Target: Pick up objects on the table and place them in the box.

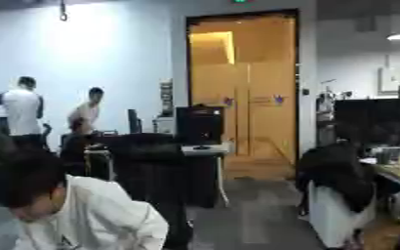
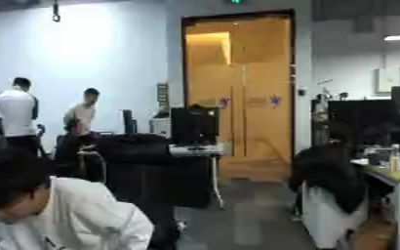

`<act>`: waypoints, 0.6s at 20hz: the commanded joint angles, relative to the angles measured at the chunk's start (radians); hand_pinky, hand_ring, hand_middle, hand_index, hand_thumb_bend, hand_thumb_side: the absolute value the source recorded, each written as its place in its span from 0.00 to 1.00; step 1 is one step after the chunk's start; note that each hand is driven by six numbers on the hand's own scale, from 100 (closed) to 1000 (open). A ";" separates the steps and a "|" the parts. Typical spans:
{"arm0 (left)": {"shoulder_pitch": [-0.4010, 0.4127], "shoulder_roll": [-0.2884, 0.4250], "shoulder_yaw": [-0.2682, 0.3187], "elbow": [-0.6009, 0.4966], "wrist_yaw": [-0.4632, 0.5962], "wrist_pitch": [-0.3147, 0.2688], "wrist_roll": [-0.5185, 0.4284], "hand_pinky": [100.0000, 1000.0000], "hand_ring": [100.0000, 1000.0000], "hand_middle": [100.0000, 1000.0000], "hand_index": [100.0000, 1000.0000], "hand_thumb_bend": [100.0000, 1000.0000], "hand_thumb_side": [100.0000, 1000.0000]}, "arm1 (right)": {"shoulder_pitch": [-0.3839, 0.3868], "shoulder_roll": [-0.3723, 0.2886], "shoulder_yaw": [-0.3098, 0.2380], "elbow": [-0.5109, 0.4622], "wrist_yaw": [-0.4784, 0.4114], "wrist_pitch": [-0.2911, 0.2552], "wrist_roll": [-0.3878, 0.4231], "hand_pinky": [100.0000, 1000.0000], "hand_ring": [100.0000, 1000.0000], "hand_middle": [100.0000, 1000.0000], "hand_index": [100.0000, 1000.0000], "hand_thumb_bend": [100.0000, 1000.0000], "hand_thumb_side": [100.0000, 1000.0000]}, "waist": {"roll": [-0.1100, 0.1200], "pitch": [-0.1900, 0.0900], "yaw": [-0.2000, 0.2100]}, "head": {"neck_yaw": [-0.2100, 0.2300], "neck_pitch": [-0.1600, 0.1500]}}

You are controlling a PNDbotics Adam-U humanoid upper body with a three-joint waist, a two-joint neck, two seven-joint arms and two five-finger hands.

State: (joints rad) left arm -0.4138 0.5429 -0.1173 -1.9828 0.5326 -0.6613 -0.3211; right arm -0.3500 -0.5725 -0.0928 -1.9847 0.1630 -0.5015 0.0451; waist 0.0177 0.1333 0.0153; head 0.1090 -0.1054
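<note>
Neither robot hand shows in either view, so I cannot tell if the hands are spread, pressed together or pinching anything. The box and the things to pick up do not show either, so I cannot tell where they are. The head camera looks straight out across a room and not down at a worktop.

In the middle of the room stands a desk (image 1: pixel 205 149) with a dark computer screen (image 1: pixel 199 124) on it. A black chair (image 1: pixel 148 166) with something dark draped over it stands just in front of that desk. Behind the desk, at the far wall, is a big orange-brown double door (image 1: pixel 246 88) with a dark frame. The wall (image 1: pixel 110 58) to the left of the door is pale blue-white and bright.

On the right side is another chair with a black coat (image 1: pixel 336 173) hanging over its back. Beside it, at the right edge, is a second desk (image 2: pixel 395 176) with small things on top; one looks like a bottle (image 2: pixel 394 157), and the rest are too blurred to make out. Dark screens (image 1: pixel 370 114) stand farther back on that side.

The floor (image 1: pixel 254 210) is grey near the camera and turns brown by the door.
</note>
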 commanded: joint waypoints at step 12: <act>0.019 0.022 0.033 -0.017 -0.045 0.086 0.008 0.67 0.33 0.78 0.76 0.44 0.86 | -0.030 -0.023 -0.048 -0.015 -0.002 0.022 -0.164 0.34 0.46 0.57 0.64 0.20 0.92 | 0.009 -0.004 -0.015 | 0.088 0.408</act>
State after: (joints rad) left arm -0.3887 0.5429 -0.1023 -1.9831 0.5012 -0.5972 -0.3184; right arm -0.3668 -0.5724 -0.1242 -1.9848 0.1698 -0.4860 -0.0816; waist 0.0280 0.1395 0.0018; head 0.1852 0.2880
